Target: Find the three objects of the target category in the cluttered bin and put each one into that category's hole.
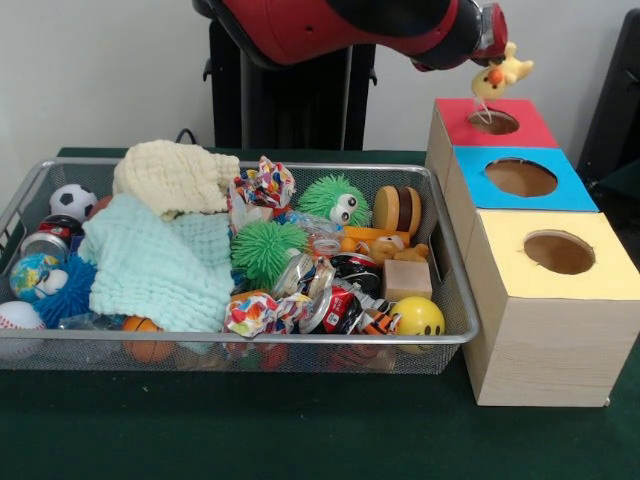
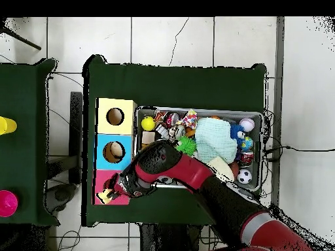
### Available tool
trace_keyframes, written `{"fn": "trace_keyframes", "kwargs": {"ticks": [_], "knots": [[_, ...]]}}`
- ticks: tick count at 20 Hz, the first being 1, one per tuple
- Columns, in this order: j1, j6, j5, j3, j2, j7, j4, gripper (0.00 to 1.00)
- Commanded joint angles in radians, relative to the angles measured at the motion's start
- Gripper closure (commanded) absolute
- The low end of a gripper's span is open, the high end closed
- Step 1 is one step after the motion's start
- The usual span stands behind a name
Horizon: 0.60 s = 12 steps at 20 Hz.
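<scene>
My gripper (image 1: 492,60) hangs over the red-topped box (image 1: 470,112) at the far right and is shut on a small yellow duck toy (image 1: 510,70) with an orange beak. The toy sits just above the red box's round hole (image 1: 493,122). In the overhead view the gripper (image 2: 116,188) and the yellowish toy (image 2: 108,193) lie over the same red box (image 2: 101,198). The wire bin (image 1: 250,338) holds a mixed pile: a small plush bear (image 1: 385,247), green spiky balls (image 1: 265,248), a yellow smiley ball (image 1: 418,316), cloths and wrappers.
Beside the bin stand a blue-topped box (image 1: 520,200) and a yellow-topped box (image 1: 600,285), each with a round hole. A mint cloth (image 1: 150,265) and a cream cloth (image 1: 175,175) cover much of the bin's left half. The arm (image 2: 196,176) crosses the bin's edge.
</scene>
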Motion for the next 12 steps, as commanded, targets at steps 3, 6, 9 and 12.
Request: {"fn": "trace_keyframes", "kwargs": {"ticks": [3, 6, 9, 12], "knots": [[0.009, -0.022, 0.109, 0.077, 0.013, 0.073, -0.121, 1.00], [0.021, -0.046, 0.118, 0.081, 0.047, 0.055, -0.144, 1.00], [0.022, -0.036, 0.115, 0.078, 0.059, 0.043, -0.165, 1.00], [0.022, -0.026, 0.090, 0.062, 0.094, 0.020, -0.193, 1.00]]}}
